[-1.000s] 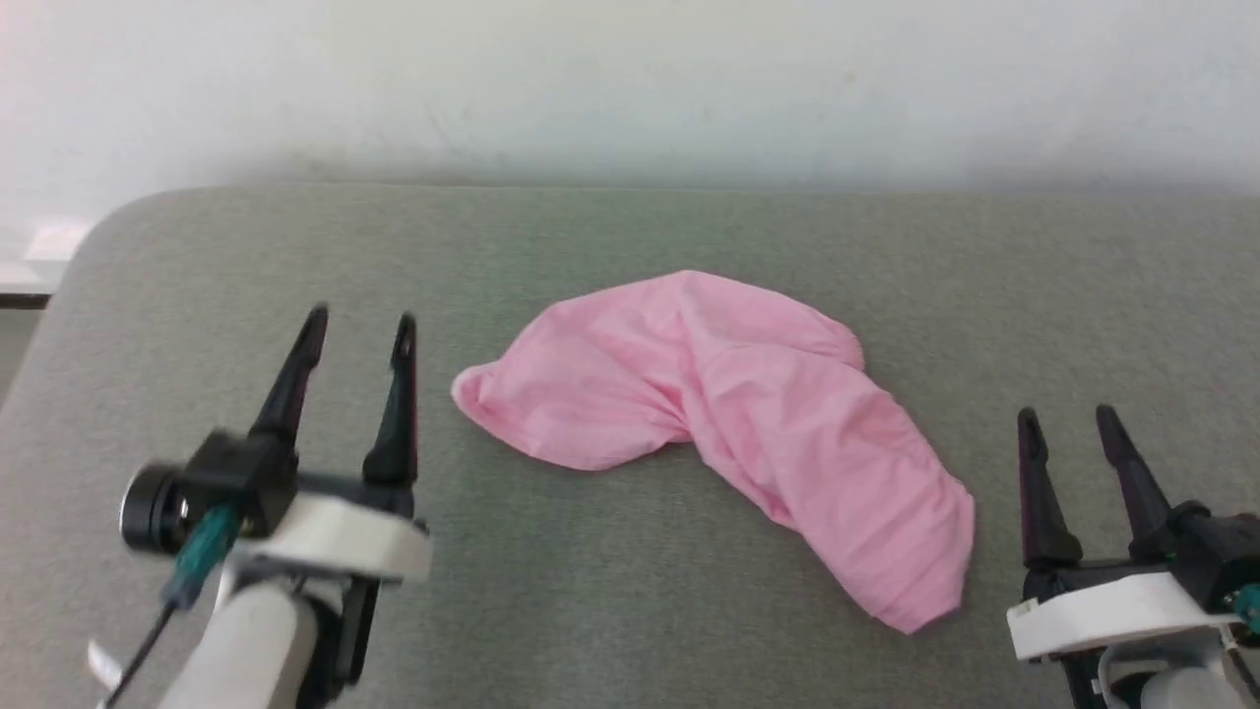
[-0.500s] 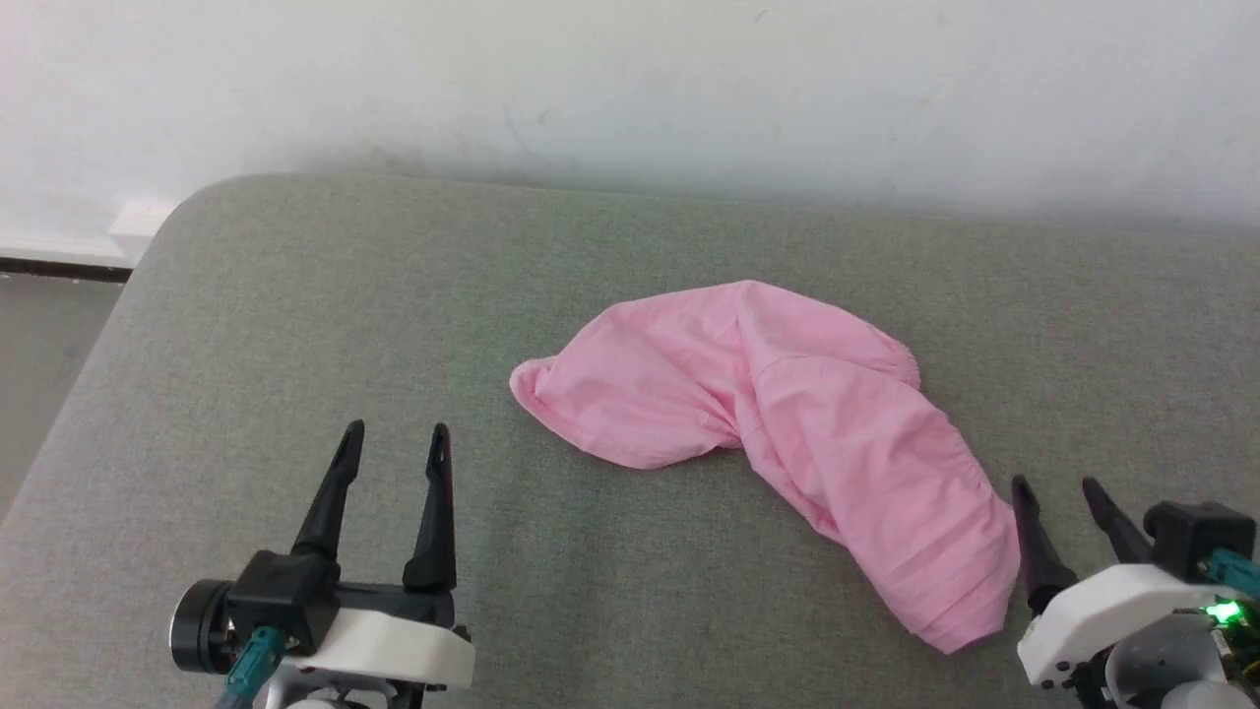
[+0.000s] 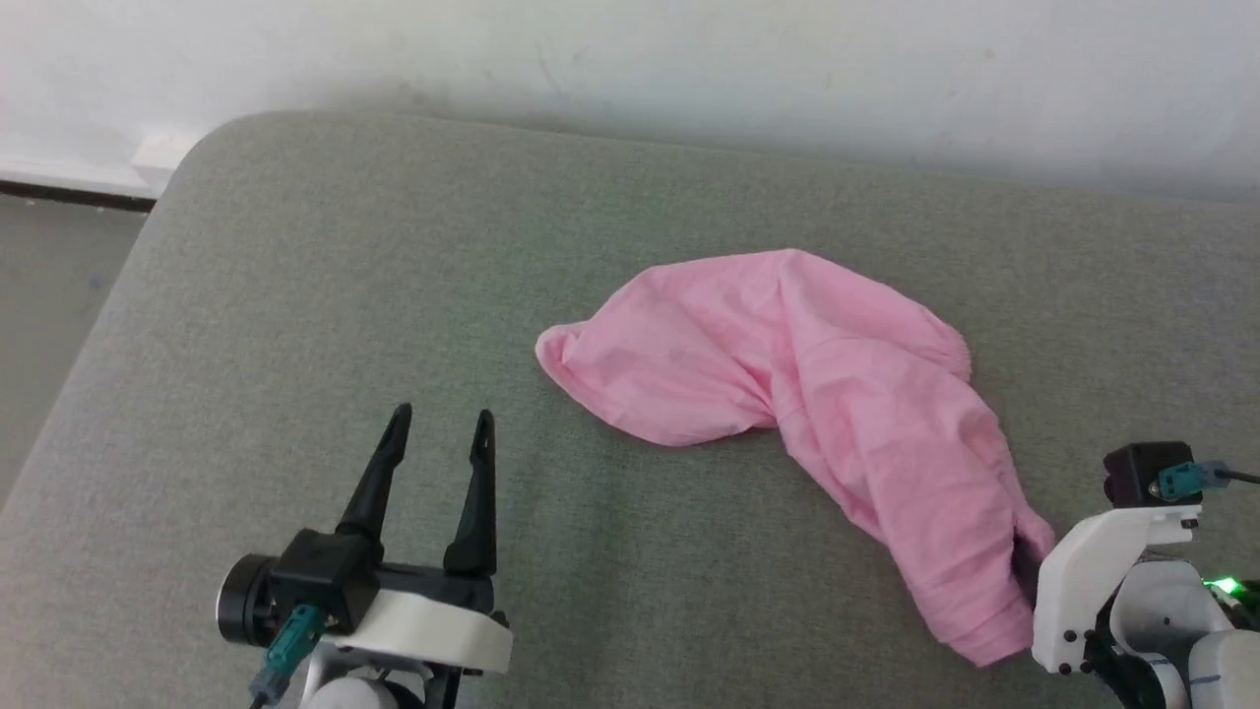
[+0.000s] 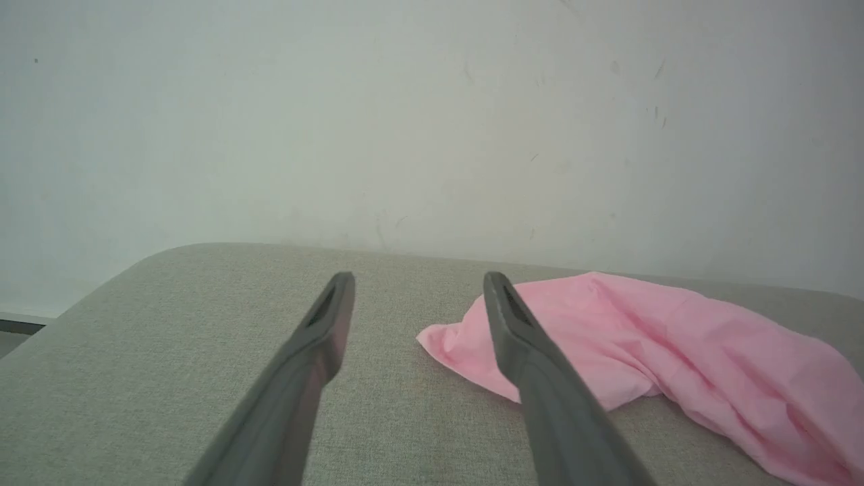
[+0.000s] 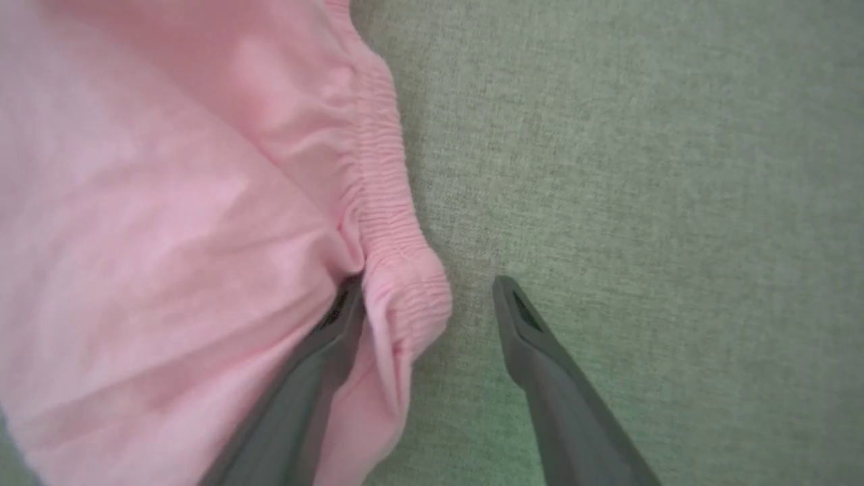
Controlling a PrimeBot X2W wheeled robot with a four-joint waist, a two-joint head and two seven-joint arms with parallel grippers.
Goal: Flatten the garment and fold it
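We found the right gripper [image 5: 426,283] wide, astride the waistband [image 5: 385,202] of the garment [image 5: 169,202]. We judged it should bite the elastic squarely. The left gripper [image 3: 440,421] stood wide, apart.

The garment [image 3: 787,374] is plain light pink all over, and its ribbed waistband [image 5: 385,202] is the same pink. The worktop [image 3: 394,295] is a flecked grey-green weave with no print. My left end effector [image 3: 441,414] has charcoal fingers [image 4: 533,378], a white housing [image 3: 423,630], a black camera [image 3: 325,591] and a teal plug [image 3: 290,635]. My right end effector [image 5: 426,290] has the same charcoal fingers, and a green light [image 3: 1224,587] glows near it. The wall [image 3: 689,59] is off-white with faint scuffs, and the floor [image 3: 49,276] at the left is dull grey.
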